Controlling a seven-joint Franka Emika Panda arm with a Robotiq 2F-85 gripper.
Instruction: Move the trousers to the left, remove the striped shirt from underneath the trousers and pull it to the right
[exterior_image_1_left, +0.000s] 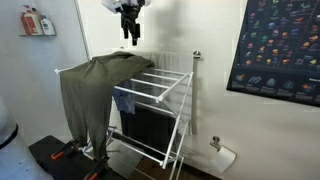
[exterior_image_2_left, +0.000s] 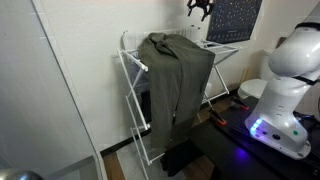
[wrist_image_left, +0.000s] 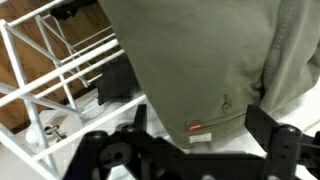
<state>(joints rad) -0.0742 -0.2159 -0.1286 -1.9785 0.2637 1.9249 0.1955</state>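
White walls are seen around a white wire drying rack (exterior_image_1_left: 172, 88), which is set up on the floor and shown in both exterior views. Draped over one end of the rack are the trousers (exterior_image_1_left: 90, 82), olive-green and the biggest garment present, with the legs hung down towards the floor. A white robot base (exterior_image_2_left: 285, 85) is placed beside the rack, and a dark poster (exterior_image_1_left: 275, 45) is fixed to the wall. The striped shirt (exterior_image_1_left: 124, 99) (pale blue-grey, only a small part shown) is hung below the rails, just beside the trousers. The gripper (exterior_image_1_left: 128, 25) is held above the rack, near the top of the trousers but apart from them. In the wrist view its dark fingers (wrist_image_left: 272, 135) are spread wide with nothing pinched between them, and the olive fabric is seen beyond them, marked by a small red and white label (wrist_image_left: 200, 133)
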